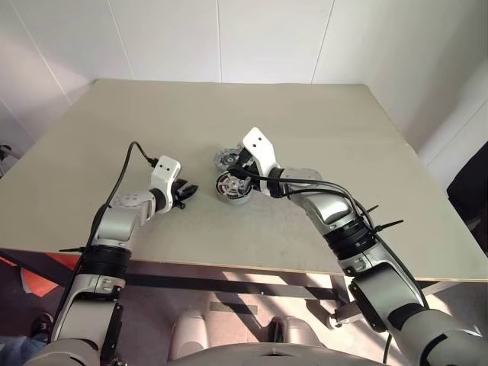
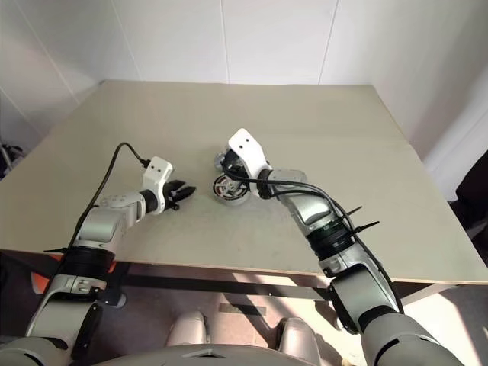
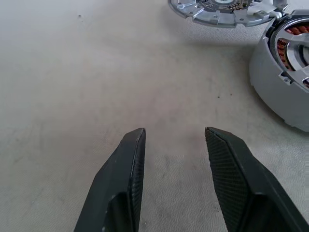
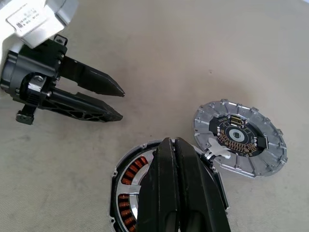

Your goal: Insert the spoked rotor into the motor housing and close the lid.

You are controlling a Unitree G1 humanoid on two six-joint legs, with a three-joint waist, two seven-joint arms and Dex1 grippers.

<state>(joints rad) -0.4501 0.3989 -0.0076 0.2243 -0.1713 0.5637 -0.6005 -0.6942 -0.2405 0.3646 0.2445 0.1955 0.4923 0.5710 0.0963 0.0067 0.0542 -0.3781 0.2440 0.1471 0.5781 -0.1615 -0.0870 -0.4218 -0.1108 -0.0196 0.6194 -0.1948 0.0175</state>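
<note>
1. The table [image 1: 152, 122] is a broad, matte beige slab with a faintly scuffed surface.
2. The motor housing [image 4: 126, 186] sits near mid-table: a round, shallow silver shell ringed inside with copper-coloured coils.
3. The lid [image 4: 240, 137], a flat grey metal disc with radial ribs around a dark centre, lies just beside the housing, on its far side.
4. The right gripper [image 4: 173, 145] hangs over the housing, its smooth black fingers clenched together, grasping nothing visible.
5. The left gripper [image 3: 174, 137] hovers near the housing, textured black fingers [image 3: 130, 159] parted and empty.
</note>
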